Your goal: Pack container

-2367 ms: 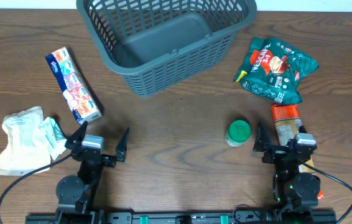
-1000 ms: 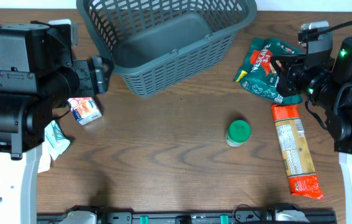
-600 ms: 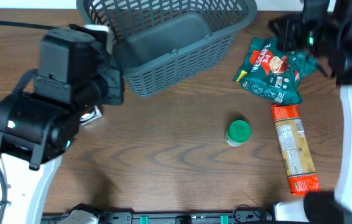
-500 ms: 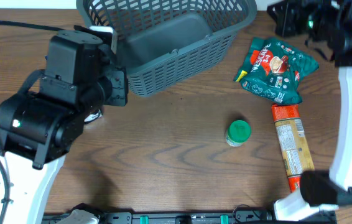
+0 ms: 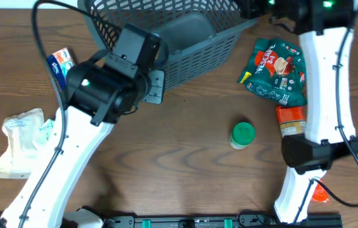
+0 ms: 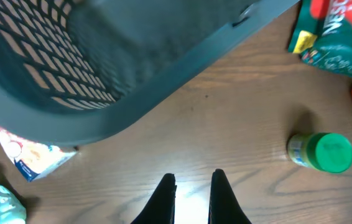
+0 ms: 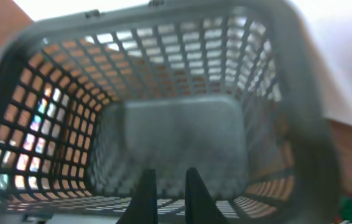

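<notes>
The container (image 5: 198, 60), a large dark grey slotted basket, stands at the table's far middle with nothing in it. My left arm (image 5: 109, 88) reaches over its front left corner. In the left wrist view the left gripper (image 6: 193, 177) hangs shut above bare wood just in front of the basket's rim (image 6: 101, 118), nothing between its fingers. My right arm (image 5: 321, 63) comes in from the far right. The right gripper (image 7: 171, 177) is shut and empty, looking down into the basket (image 7: 176, 56) from above its rim.
A green-lidded jar (image 5: 242, 135) stands right of centre. A green snack bag (image 5: 280, 69) and an orange packet (image 5: 291, 120) lie at the right, the packet partly under the right arm. A blue tissue pack (image 5: 59, 61) and a white pouch (image 5: 21, 133) lie at the left.
Both arms have lifted from the near edge and swung in toward the basket. The left gripper's jaws have closed. The things on the table lie where they were.
</notes>
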You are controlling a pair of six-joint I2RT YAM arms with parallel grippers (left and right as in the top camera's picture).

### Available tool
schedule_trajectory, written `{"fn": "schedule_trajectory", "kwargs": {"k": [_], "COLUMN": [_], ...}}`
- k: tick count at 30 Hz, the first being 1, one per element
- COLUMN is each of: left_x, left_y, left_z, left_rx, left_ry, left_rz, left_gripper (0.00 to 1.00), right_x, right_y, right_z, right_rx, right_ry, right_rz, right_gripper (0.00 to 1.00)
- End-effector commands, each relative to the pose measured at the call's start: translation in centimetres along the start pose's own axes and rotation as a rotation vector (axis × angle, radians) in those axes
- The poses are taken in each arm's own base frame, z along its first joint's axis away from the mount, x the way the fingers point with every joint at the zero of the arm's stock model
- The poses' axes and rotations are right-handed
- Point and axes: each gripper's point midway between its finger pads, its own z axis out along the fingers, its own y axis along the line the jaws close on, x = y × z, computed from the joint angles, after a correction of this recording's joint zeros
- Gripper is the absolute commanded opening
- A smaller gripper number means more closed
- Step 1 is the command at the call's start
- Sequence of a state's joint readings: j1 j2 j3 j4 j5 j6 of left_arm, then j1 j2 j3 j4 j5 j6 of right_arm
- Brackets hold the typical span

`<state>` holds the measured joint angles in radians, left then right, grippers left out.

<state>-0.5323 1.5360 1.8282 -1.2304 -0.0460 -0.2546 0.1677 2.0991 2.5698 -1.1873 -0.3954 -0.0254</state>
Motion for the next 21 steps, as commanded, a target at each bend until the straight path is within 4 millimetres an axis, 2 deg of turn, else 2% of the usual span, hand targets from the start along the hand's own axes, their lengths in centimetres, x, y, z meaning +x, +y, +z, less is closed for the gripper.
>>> {"fn": "schedule_trajectory", "kwargs": {"k": [1,7,10,21], "left_x": [-0.1,0.3,0.5,0.8], "left_y": [0.1,0.1,0.0,0.0], "left_z": [0.4,2.2,3.1,4.7], "left_rx": [-0.022,-0.038,-0.046,-0.059], "left_ry": [0.01,0.06,0.083,0.123], "left_rz": [-0.005,0.008,0.011,0.016], "left_gripper": [0.06,0.06,0.06,0.06], "right_x": [0.7,3.4,4.8,5.8], "right_y": [-0.5,-3.5,-4.0,-4.7], "right_z": [1.3,3.0,3.6,4.9], "right_rx": [0.032,0.157,0.167,0.165], "right_ry": [0.031,0.142,0.197,0.231], "right_rz": [-0.024,-0.012,-0.02,-0.023], "right_gripper": [0.01,0.01,0.01,0.01]}}
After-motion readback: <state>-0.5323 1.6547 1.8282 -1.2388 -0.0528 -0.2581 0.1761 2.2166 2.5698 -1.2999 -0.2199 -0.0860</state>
